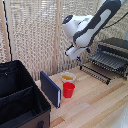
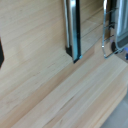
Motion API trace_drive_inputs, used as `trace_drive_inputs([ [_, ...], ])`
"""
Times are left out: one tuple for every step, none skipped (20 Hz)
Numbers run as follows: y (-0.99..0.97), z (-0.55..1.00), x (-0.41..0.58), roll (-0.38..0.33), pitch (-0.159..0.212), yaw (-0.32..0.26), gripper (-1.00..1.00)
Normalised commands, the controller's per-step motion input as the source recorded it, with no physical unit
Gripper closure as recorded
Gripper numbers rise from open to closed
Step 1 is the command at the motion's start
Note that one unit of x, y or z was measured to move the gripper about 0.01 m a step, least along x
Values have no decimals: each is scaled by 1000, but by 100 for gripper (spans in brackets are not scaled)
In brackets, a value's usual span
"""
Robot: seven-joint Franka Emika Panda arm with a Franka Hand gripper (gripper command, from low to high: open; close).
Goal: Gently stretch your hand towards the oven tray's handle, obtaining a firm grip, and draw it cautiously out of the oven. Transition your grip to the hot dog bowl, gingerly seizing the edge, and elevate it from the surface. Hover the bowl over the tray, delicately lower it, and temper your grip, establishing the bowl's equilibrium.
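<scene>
The hot dog bowl [image 1: 68,77] sits behind a red cup [image 1: 68,90]; gripper open.

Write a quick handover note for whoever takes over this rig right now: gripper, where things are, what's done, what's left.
Gripper: in the air between the bowl and the oven, holding nothing; open.
Oven: at the exterior view's right, with the wire tray already drawn out in front, handle bar toward the table middle.
Hot dog bowl: on the wooden table, just behind the red cup and beside a blue board.
Done: tray appears pulled out.
Left: grip the bowl's edge, lift it, lower it onto the tray, release.
</scene>
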Motion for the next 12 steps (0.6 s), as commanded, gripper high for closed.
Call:
trace_drive_inputs([
  [63,100,411,225,0,-190,-100],
  [54,77,429,216,0,-185,-100],
  [49,60,460,198,0,-177,-100],
  [43,49,509,177,0,-165,-100],
  [43,37,589,173,0,-145,-100],
  [37,34,600,179,0,-140,-100],
  [11,20,623,192,0,-138,-100],
  [6,11,634,193,0,-135,-100],
  [0,20,649,201,1,-130,-100],
  [0,11,663,204,4,-128,-100],
  [0,0,671,204,8,-129,-100],
  [0,0,686,222,21,-130,-100],
])
